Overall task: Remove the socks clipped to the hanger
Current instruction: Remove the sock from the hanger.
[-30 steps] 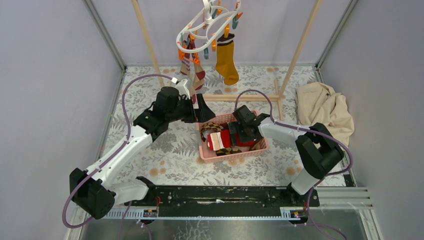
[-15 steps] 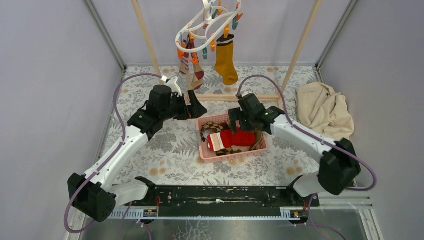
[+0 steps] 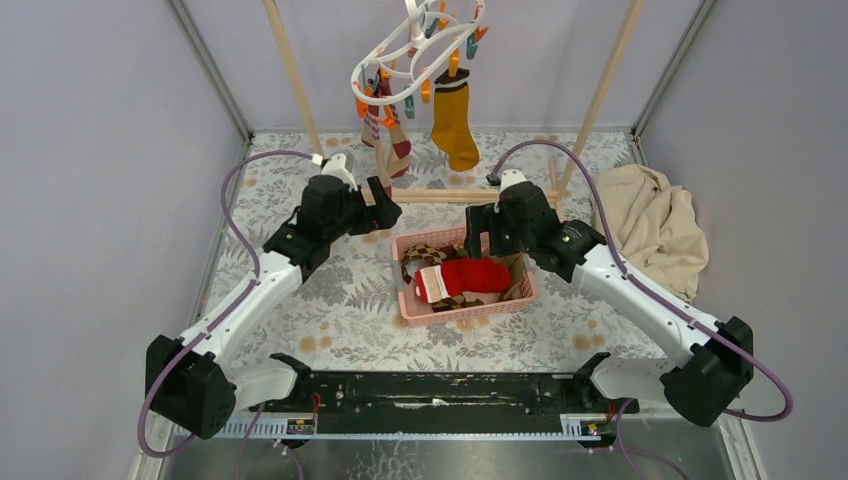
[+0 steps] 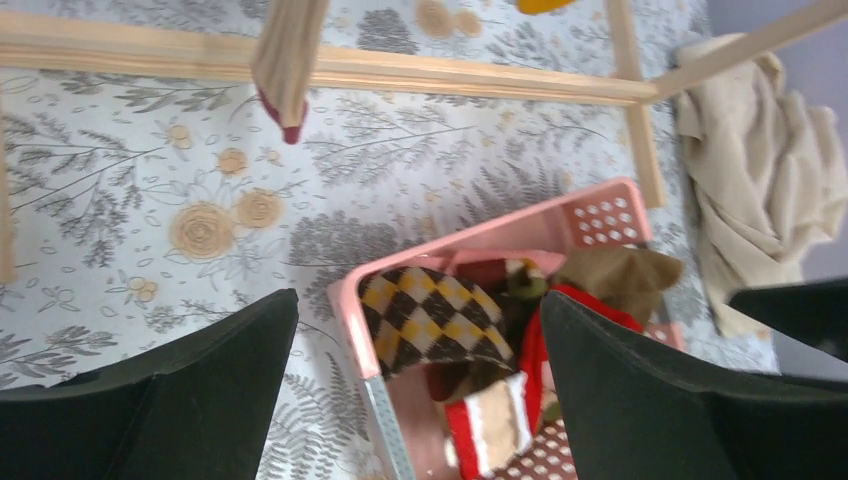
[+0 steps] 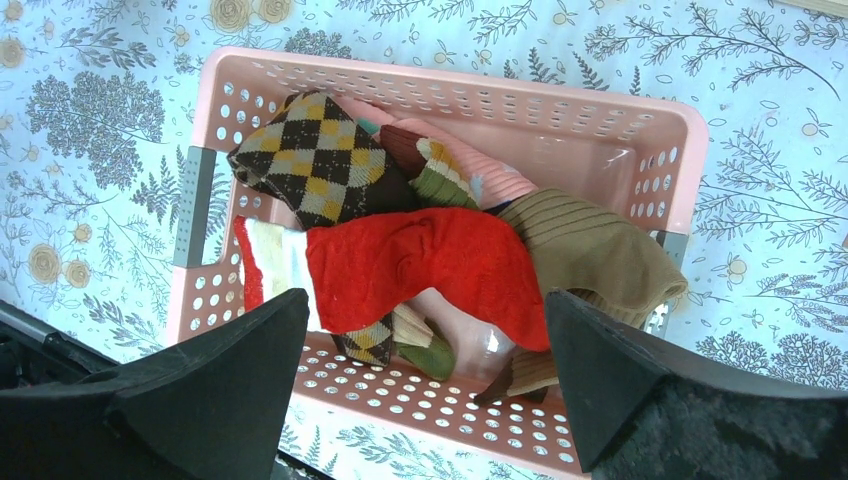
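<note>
Red sock (image 5: 430, 270), argyle sock (image 5: 310, 165), pink basket (image 5: 450, 88)

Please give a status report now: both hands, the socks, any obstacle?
Left hand open, empty, below the hanger. Right hand open, empty, above the basket. Mustard sock and striped socks hang clipped. No obstacle seen.

Hanger (image 3: 405, 52): its top runs off the upper edge of the overhead view; we cannot see the hook's end.
Clips (image 3: 453, 63): too small for us to tell which grip fabric.
Striped socks (image 3: 388, 140): bunched and overlapping; we cannot count them.
Yellow sock (image 3: 452, 125): the left wrist view shows us only a sliver at its top edge.
Red sock (image 5: 430, 265): it covers the basket (image 5: 640, 130) pile; we cannot tell what lies beneath.
Cloth (image 4: 760, 170): cut by the left wrist view's right edge.
Rack (image 3: 292, 70): its posts leave the overhead view's top.
</note>
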Controlling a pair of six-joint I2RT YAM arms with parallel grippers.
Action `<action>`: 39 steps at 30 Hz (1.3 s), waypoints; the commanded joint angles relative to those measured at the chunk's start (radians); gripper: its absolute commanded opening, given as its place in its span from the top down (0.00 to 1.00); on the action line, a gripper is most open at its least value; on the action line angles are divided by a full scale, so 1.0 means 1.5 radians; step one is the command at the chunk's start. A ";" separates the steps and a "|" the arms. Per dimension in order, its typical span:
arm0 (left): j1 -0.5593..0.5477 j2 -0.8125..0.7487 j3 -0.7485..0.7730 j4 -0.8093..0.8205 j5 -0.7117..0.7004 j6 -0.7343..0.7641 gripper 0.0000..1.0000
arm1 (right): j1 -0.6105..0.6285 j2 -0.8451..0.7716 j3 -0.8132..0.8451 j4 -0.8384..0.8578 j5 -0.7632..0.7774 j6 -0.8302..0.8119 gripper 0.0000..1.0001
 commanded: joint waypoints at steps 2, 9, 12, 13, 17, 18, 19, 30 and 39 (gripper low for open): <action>0.001 0.025 -0.087 0.205 -0.128 0.009 0.01 | 0.004 -0.035 -0.010 0.022 -0.015 -0.013 0.05; -0.004 0.106 -0.106 0.314 -0.225 0.027 0.01 | 0.004 -0.061 -0.029 0.030 -0.023 -0.013 0.06; -0.012 0.134 -0.095 0.349 -0.250 0.037 0.01 | 0.004 -0.068 -0.036 0.031 -0.024 -0.014 0.06; -0.015 0.145 -0.091 0.360 -0.257 0.047 0.01 | 0.005 -0.071 -0.038 0.033 -0.026 -0.014 0.06; -0.020 0.193 -0.066 0.391 -0.278 0.064 0.01 | 0.004 -0.078 -0.047 0.033 -0.027 -0.015 0.06; -0.020 0.204 -0.058 0.395 -0.279 0.066 0.01 | 0.004 -0.080 -0.049 0.034 -0.025 -0.016 0.06; -0.021 0.215 -0.053 0.398 -0.279 0.067 0.01 | 0.005 -0.082 -0.051 0.034 -0.021 -0.017 0.06; -0.028 0.201 -0.017 0.302 -0.282 0.030 0.02 | -0.065 -0.022 0.001 0.087 -0.098 -0.006 0.08; -0.030 0.048 -0.057 0.151 -0.202 -0.011 0.01 | -0.214 0.080 0.040 0.314 -0.288 0.052 0.09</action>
